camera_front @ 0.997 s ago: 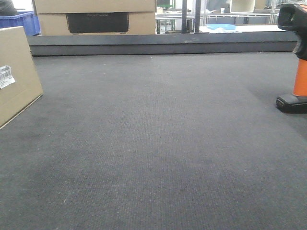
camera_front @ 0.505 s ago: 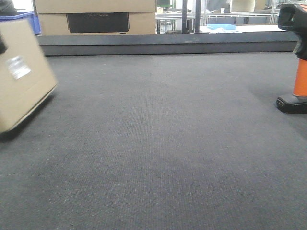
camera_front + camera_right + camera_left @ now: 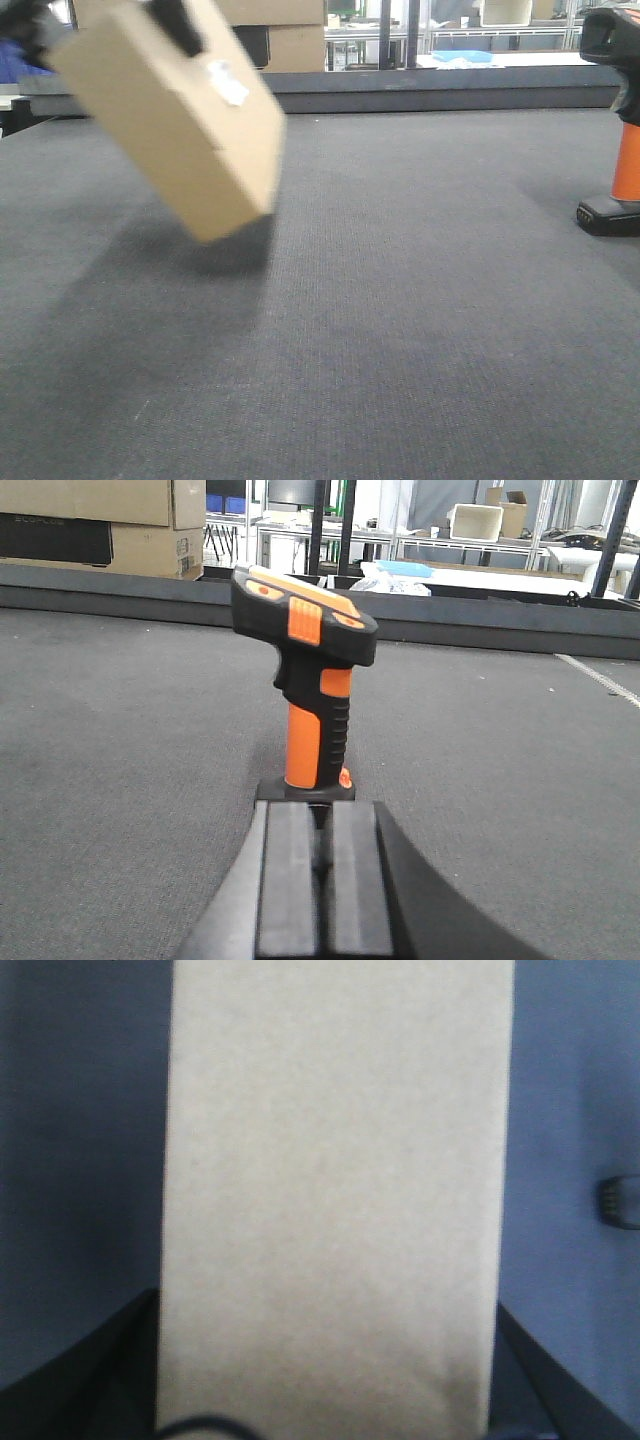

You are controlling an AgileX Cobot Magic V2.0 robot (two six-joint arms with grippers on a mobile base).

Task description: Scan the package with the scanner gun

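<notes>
Right gripper matte black: two flat, square-ended jaws with a narrow groove between, widening below into a smooth dark grey housing with curved flanks. Left gripper black as well: plain wedge-shaped jaws, blurred, and a thin dark curved line at the wrist view's bottom edge

The left gripper was clamped on the box, with 1 dark finger on each side of it. From the front, 1 finger showed as a black blur on the top of the box, which hung tilted in the air. The rest of the left arm was too blurry to make out. The right gripper sat low and level. Its 2 black pads were pressed close together, with only a thin crack between them, and they held nothing.
</notes>
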